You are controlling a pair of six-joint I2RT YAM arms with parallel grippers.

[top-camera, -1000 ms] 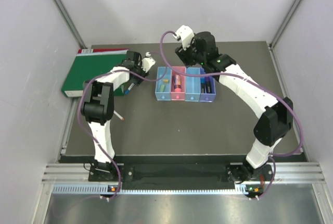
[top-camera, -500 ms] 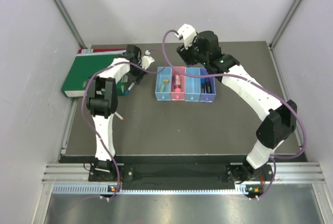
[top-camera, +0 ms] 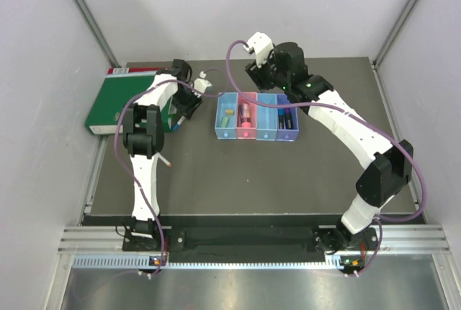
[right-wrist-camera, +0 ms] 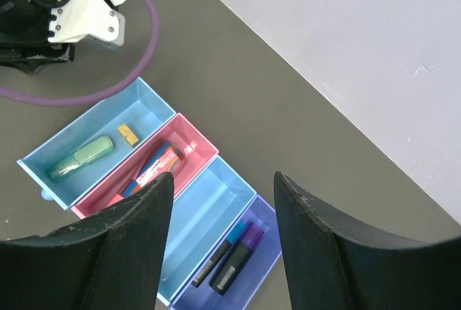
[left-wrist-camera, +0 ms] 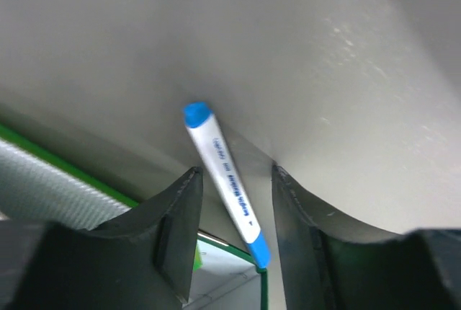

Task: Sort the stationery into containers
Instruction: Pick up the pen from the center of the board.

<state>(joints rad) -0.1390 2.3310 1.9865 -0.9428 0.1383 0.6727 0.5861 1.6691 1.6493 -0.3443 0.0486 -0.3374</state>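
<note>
The left gripper (left-wrist-camera: pixel 234 173) has its fingers (left-wrist-camera: pixel 176 231) spread. A white pen (left-wrist-camera: pixel 225 180) with blue ends lies on the table (left-wrist-camera: pixel 324 58) in the gap between them, slanting from just past the fingertips back toward the palm. Whether either finger touches it cannot be told. Its inner end sinks into shadow close to the green binder (top-camera: pixel 119 101). In the top view these fingers are hidden under the wrist. An orange-tipped pen (top-camera: pixel 165 160) lies well apart from them.

The right gripper (right-wrist-camera: pixel 223 175) is also spread, with nothing between its fingers, and hangs above the containers (right-wrist-camera: pixel 148 104). The third, light blue bin (right-wrist-camera: pixel 209 202) shows bare in the gap between the fingers. The pink bin's red and blue contents (right-wrist-camera: pixel 153 169) run under the finger on that side, and their number is unclear. Beyond that finger, the end bin holds a green marker (right-wrist-camera: pixel 81 157) and a small yellowish piece (right-wrist-camera: pixel 128 133). Toward the palm, a black marker (right-wrist-camera: pixel 238 258) and a thin dark pen (right-wrist-camera: pixel 220 251) seem to lie in the purple bin, though the dividing wall is hard to see.
</note>
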